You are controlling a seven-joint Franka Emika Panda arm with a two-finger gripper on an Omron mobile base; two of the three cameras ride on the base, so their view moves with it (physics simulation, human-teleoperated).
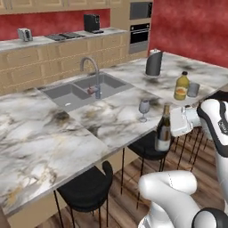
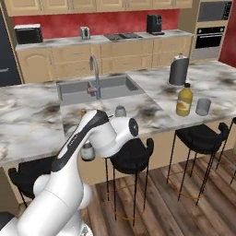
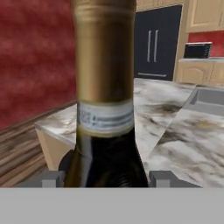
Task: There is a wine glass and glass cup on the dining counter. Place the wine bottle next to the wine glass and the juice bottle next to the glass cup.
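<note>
My gripper [image 1: 169, 126] is shut on the wine bottle [image 1: 163, 132], a slim dark bottle with a gold top and pale label, held upright at the dining counter's [image 1: 111, 120] near edge. The wine glass [image 1: 144, 108] stands on the counter just left of and behind it. In the hand view the bottle's neck [image 3: 105, 87] rises between the two fingertips [image 3: 48, 178]. Farther right the yellow-orange juice bottle [image 1: 181, 86] stands beside the glass cup [image 1: 193, 90]. From the right base view, my arm hides most of the wine bottle [image 2: 86, 150]; the wine glass [image 2: 120, 111], juice bottle [image 2: 184, 100] and glass cup [image 2: 203, 107] show.
A grey inset sink [image 1: 80, 91] with a tall faucet [image 1: 91, 71] lies behind the wine glass. A tall dark cylinder with a silver top [image 1: 153, 63] stands at the back right. Black stools [image 1: 87, 189] line the counter's near side above a wooden floor.
</note>
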